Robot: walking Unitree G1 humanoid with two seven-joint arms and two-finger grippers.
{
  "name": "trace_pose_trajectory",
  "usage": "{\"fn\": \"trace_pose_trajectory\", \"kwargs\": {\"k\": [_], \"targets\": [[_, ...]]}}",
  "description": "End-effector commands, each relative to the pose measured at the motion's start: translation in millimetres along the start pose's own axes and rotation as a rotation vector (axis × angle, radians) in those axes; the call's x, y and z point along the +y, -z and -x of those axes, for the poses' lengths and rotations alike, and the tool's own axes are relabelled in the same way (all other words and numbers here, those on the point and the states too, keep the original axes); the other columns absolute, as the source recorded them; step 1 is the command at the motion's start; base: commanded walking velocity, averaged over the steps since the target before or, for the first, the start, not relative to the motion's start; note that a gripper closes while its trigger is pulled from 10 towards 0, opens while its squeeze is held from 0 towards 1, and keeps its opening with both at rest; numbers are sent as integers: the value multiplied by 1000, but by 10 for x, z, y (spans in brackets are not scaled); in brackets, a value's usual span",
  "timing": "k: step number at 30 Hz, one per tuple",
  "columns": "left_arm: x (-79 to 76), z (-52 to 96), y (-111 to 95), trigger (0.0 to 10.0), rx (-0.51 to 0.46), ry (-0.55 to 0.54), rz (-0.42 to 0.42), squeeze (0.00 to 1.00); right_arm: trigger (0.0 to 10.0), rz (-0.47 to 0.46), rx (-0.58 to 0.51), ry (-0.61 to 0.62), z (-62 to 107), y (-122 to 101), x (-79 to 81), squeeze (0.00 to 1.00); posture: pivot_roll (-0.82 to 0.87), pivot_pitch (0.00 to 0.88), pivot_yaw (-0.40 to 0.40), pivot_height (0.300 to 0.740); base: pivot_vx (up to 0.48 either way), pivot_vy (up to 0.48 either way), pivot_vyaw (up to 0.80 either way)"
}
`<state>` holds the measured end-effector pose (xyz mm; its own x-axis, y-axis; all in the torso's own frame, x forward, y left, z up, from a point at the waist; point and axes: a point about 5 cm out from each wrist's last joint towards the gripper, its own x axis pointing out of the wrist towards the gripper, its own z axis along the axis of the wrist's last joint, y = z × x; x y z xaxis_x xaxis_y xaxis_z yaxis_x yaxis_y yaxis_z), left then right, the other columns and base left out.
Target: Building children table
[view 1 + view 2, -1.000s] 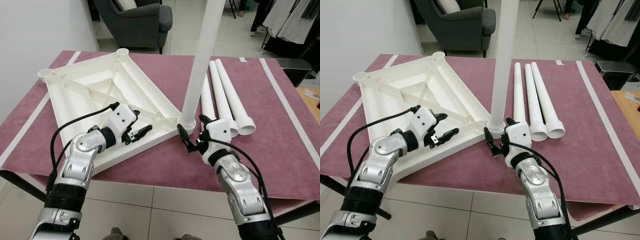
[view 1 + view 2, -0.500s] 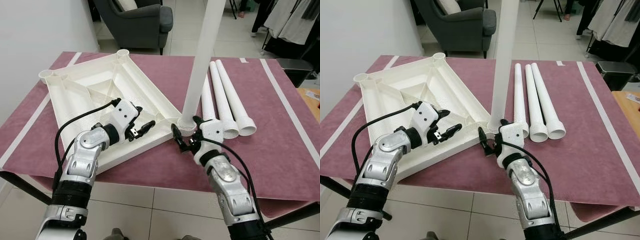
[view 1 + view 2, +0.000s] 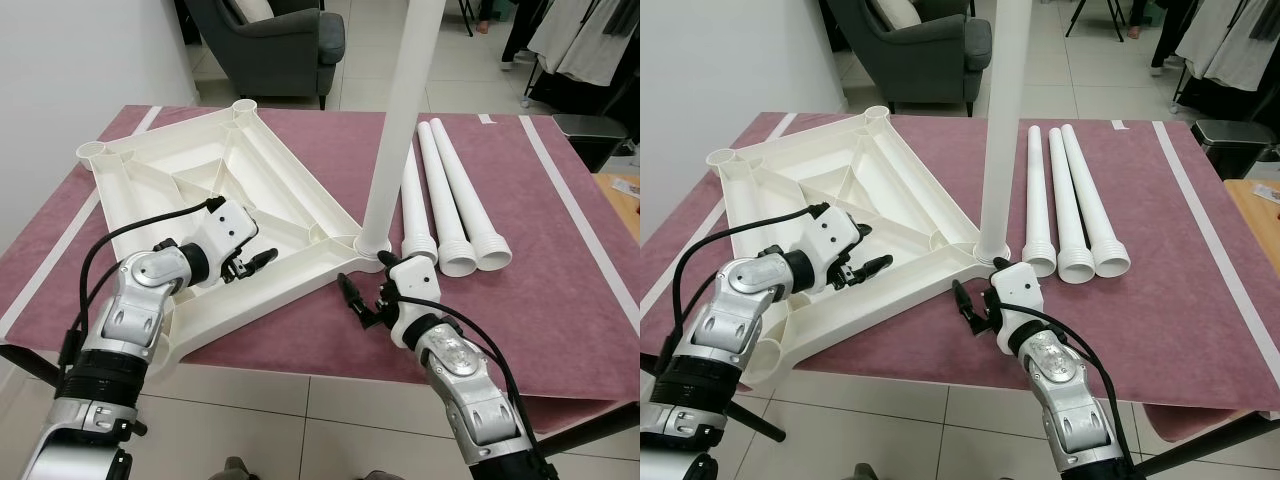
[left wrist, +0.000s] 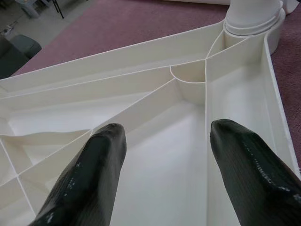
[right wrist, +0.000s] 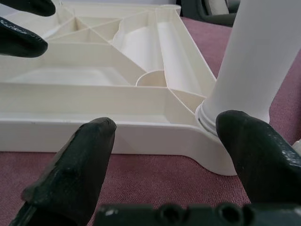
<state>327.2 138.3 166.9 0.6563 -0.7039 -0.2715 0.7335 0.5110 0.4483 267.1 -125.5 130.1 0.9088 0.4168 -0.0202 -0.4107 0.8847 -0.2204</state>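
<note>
On the maroon surface point(image 3: 300, 340), in your head views, the upturned tabletop point(image 3: 200, 190) carries one upright leg point(image 3: 398, 120), its top cut off; three legs point(image 3: 445, 200) lie beside. No writing is readable. Left wrist view: your left end effector point(image 4: 164, 174) is spread over the ribs, touching nothing. Right wrist view: your right end effector point(image 5: 164, 165) gapes empty near the socket.

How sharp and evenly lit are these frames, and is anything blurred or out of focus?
Eye views: sharp, soft even daylight, no motion blur; the upright leg runs off the top edge. Left wrist view: the left gripper's fingers are close and soft-focused with a faint sheen, the tabletop crisp. Right wrist view: the right gripper's fingers loom large and blurred, the leg socket clearer.
</note>
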Motion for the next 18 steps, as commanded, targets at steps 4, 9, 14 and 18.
{"fn": "trace_pose_trajectory", "kwargs": {"k": [4,9,14,18], "targets": [[215,91,186,10000,145,158,-28,0,10000,58,123,-44,-53,107,133,0,-40,88,99,740,0,0,0],[279,147,274,10000,220,227,-52,0,10000,88,202,-17,-117,144,123,0,-33,102,96,740,0,0,0],[288,158,316,10000,252,229,-63,0,10000,68,236,-5,-139,156,105,0,-30,107,93,740,0,0,0],[298,215,441,10000,319,225,-63,0,10000,-28,268,6,-236,136,76,0,-26,117,88,740,0,0,0]]}}
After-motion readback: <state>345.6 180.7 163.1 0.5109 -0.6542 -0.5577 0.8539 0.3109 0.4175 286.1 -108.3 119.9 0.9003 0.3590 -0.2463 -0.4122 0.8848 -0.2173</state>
